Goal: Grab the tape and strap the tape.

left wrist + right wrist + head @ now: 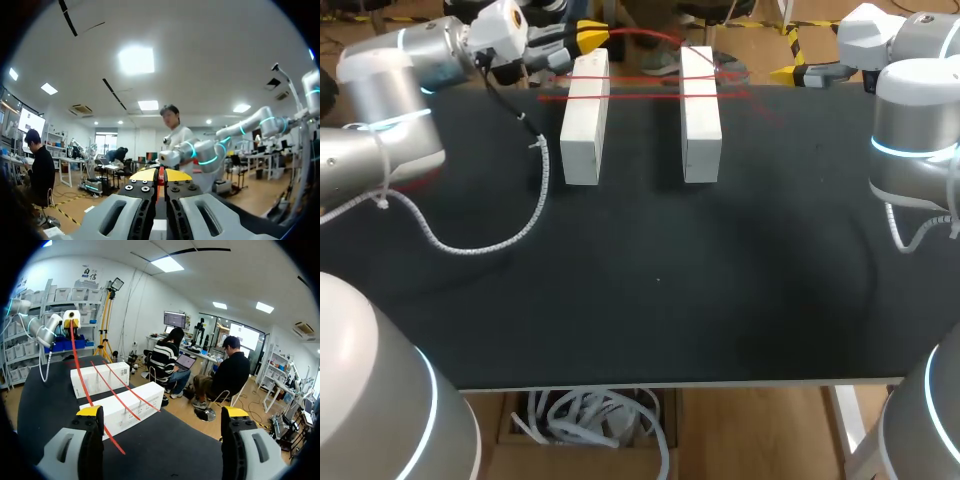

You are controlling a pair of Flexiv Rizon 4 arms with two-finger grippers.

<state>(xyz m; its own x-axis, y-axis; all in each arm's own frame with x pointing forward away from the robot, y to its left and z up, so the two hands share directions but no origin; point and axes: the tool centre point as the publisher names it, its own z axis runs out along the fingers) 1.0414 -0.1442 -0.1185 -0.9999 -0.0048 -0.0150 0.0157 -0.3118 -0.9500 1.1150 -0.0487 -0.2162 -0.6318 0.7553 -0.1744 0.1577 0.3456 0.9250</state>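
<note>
At table's (720,280) far edge, left gripper (593,38) pinches tape (645,96).

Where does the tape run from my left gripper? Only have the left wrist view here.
Observer: From the left gripper the red tape crosses two white blocks on the black table, in one strand; two separate strands also lie across them.
Operator: Right gripper on it?
Observer: No. The right gripper is open; one strand ends on the table near it.
Operator: Blocks' layout?
Observer: Both lie flat, parallel, with a gap between them.
</note>
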